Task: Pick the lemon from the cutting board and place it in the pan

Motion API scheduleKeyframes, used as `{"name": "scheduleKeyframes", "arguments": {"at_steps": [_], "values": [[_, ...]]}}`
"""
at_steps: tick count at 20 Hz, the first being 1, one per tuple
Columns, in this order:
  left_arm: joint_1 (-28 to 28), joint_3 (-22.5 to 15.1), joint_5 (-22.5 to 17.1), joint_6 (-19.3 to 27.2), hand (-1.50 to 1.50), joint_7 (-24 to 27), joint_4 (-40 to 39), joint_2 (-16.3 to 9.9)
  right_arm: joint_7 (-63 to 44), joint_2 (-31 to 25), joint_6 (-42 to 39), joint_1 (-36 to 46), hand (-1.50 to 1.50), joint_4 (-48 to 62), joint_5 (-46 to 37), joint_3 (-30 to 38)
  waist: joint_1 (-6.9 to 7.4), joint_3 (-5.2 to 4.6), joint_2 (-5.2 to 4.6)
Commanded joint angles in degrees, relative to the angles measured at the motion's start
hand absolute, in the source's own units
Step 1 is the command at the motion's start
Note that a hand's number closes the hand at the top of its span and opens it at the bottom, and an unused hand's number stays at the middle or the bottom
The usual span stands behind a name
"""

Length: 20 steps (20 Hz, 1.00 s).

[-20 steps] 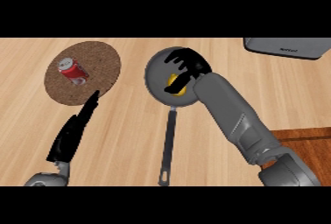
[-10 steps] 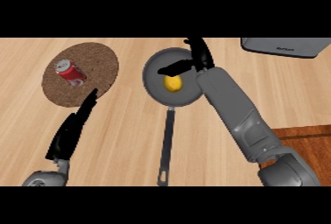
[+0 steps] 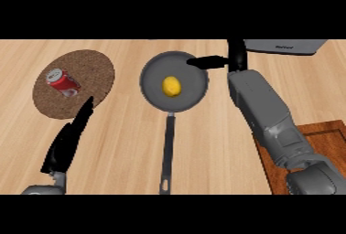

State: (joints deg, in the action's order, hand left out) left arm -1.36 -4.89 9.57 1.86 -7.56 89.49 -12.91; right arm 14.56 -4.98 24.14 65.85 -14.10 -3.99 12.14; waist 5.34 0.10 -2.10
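Lemon point(image 3: 171, 86) sits free in your pan point(image 3: 157, 73). Right hand point(image 3: 218, 61) empty, fingers straight, over the rim. Left hand point(image 3: 69, 137) open, edge-on above worktop point(image 3: 121, 137), idle.

Lemon point(image 3: 171, 86) sits in pan point(image 3: 173, 81), mid-bench point(image 3: 121, 146). Can point(image 3: 62, 82) lies on round mat point(image 3: 73, 84) to the left. Cutting board point(image 3: 317, 137) (partly hidden) at lower right.
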Motion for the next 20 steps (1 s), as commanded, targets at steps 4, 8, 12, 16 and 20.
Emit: {"name": "scheduleKeyframes", "arguments": {"at_steps": [4, 8, 12, 16, 20], "values": [[3.39, 0.86, -0.71, -0.95, 0.0, -0.17, 3.08, -1.17, 8.47, -8.89, -7.27, -3.97, -1.5, 1.71, 0.95, 2.32, -1.41, 0.02, 0.57], [4.32, 2.05, -1.11, -0.53, 0.0, 0.91, 3.18, -1.14, 10.04, -14.29, -11.42, -5.35, -1.5, 3.29, 0.72, 2.76, -1.66, 0.01, 0.74], [5.14, -0.22, 0.62, 0.48, 0.0, -0.04, 3.3, 0.9, 13.91, -19.02, -18.7, -8.3, -1.5, 3.58, 1.36, 3.58, -2.41, 0.04, 0.95], [5.32, 1.82, -0.06, -0.41, 0.0, 2.48, 1.87, -0.59, 15.75, -21.63, -19.36, -9.73, -1.5, 5.28, 0.49, 3.53, -1.81, 0.07, 0.6], [2.58, 1.54, 0.15, -0.43, 0.0, -2.61, 4.1, -0.14, 14.27, -25.58, -25.9, -8.6, -1.5, 5.82, 0.15, 3.31, -2.11, 0.1, 0.79]]}}
